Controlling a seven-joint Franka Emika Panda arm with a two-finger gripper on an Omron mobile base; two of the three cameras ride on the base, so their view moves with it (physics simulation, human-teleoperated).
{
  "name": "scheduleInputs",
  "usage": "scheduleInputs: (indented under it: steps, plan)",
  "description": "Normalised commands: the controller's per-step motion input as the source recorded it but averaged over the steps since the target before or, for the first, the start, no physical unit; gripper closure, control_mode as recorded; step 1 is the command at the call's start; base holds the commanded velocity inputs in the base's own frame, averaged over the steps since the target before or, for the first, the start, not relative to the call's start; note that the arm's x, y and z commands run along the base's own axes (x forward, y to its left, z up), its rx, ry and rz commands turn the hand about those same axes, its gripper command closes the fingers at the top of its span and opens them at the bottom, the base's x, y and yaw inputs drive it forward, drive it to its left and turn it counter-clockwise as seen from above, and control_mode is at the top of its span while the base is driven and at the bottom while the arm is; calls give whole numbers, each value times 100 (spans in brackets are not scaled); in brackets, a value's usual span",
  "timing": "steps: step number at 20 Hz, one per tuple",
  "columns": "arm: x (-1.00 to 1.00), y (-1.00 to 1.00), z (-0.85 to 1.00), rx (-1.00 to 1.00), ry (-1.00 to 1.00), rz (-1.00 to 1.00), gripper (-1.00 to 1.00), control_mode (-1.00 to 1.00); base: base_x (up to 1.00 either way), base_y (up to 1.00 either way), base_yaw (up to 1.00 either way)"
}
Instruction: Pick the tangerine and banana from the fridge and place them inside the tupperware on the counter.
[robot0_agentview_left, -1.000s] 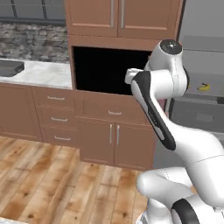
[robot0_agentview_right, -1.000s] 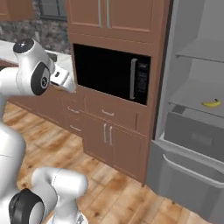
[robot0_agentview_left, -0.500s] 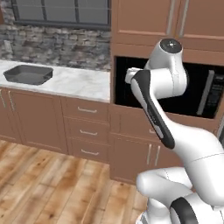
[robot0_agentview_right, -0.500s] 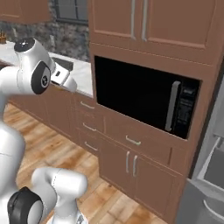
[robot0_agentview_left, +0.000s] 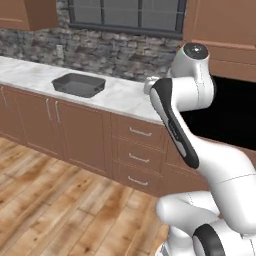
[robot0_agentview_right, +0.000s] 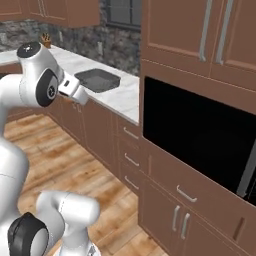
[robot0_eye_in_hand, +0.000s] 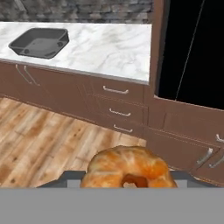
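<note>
In my left base view, the shallow dark grey rectangular tupperware tray (robot0_agentview_left: 78, 84) sits on the white-grey marbled stone table (robot0_agentview_left: 117, 96), left of my white arm, below a dark window in the grey stone wall. Brown wood drawers with silver handles (robot0_agentview_left: 139, 132) run under the table. I cannot make out the tool here behind the arm.

In my right base view, the same tray (robot0_agentview_right: 98, 80) lies on the table (robot0_agentview_right: 125, 98) just beyond the arm's wrist. The black microwave opening (robot0_agentview_right: 200, 135) sits in brown cabinetry to the right.

In my hand view, the small round orange tangerine (robot0_eye_in_hand: 129, 168) sits low in the middle, clamped in the tool (robot0_eye_in_hand: 127, 180), whose tips are mostly hidden by the fruit. The tray (robot0_eye_in_hand: 40, 43) lies far off at upper left on the table (robot0_eye_in_hand: 109, 48), well apart from the fruit, above the wooden plank floor (robot0_eye_in_hand: 48, 140).
</note>
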Motion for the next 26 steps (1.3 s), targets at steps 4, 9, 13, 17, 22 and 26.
scheduleInputs:
  steps: [4, 9, 13, 17, 22, 26]
  plan:
    - [0, 0, 0, 0, 0, 0, 100, 100, 100, 36, 10]
    - [0, 0, 0, 0, 0, 0, 100, 100, 100, 35, 4]
    - [0, 0, 0, 0, 0, 0, 100, 100, 100, 47, 0]
    - [0, 0, 0, 0, 0, 0, 100, 100, 100, 46, -15]
    - [0, 0, 0, 0, 0, 0, 100, 100, 100, 53, -40]
    - [0, 0, 0, 0, 0, 0, 100, 100, 95, 44, -52]
